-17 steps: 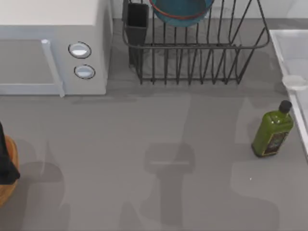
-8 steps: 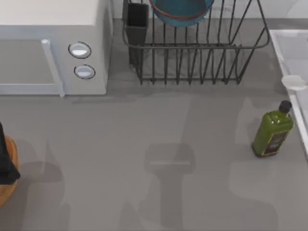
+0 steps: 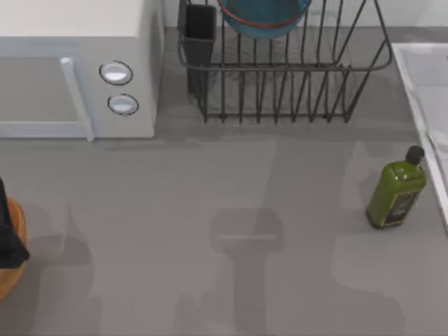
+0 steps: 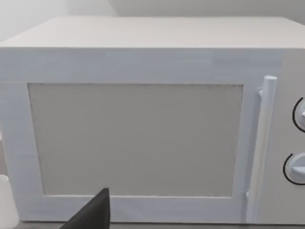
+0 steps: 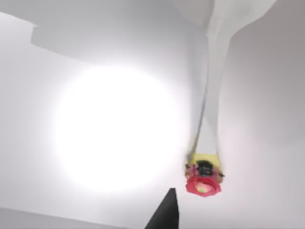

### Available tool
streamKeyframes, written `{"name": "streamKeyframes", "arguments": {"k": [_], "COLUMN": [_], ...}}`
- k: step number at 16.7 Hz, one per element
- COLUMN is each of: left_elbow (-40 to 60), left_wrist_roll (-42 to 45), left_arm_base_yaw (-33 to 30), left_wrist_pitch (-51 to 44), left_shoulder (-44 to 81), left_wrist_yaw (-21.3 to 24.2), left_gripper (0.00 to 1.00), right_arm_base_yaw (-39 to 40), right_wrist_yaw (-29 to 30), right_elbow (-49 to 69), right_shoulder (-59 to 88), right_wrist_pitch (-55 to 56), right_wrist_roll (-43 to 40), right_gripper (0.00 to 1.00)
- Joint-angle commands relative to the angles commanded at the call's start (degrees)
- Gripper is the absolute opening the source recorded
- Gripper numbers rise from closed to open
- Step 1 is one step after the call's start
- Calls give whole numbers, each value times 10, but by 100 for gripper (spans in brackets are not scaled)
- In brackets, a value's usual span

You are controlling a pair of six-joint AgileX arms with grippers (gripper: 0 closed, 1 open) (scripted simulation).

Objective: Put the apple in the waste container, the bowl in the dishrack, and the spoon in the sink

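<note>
Grey table lies bare between microwave, dishrack and bottle; hand states unclear.

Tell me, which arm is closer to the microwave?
Left. The left arm sits over the waste container at the far left, just in front of the microwave. The right arm is over at the sink, on the far right.

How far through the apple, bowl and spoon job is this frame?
Done: the bowl sits in the dishrack. Likely done: the right wrist view has the white spoon lying on the pale sink floor. Unconfirmed: the apple, since the left arm covers part of the waste container. Whether anything is in hand cannot be told.
</note>
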Motion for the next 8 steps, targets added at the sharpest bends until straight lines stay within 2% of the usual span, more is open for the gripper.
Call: {"name": "streamKeyframes", "arguments": {"k": [2,8], "left_elbow": [0,0], "left_wrist_roll": [0,0], "left_arm_base_yaw": [0,0], "left_wrist_pitch": [0,0], "left_shoulder": [0,0], "left_wrist_yaw": [0,0], "left_gripper": [100,100], "right_arm_base_yaw": [0,0], "right_wrist_yaw": [0,0], "right_elbow": [0,0], "right_shoulder": [0,0], "right_wrist_pitch": [0,0], "right_wrist_roll": [0,0], "right_gripper": [98,100]}}
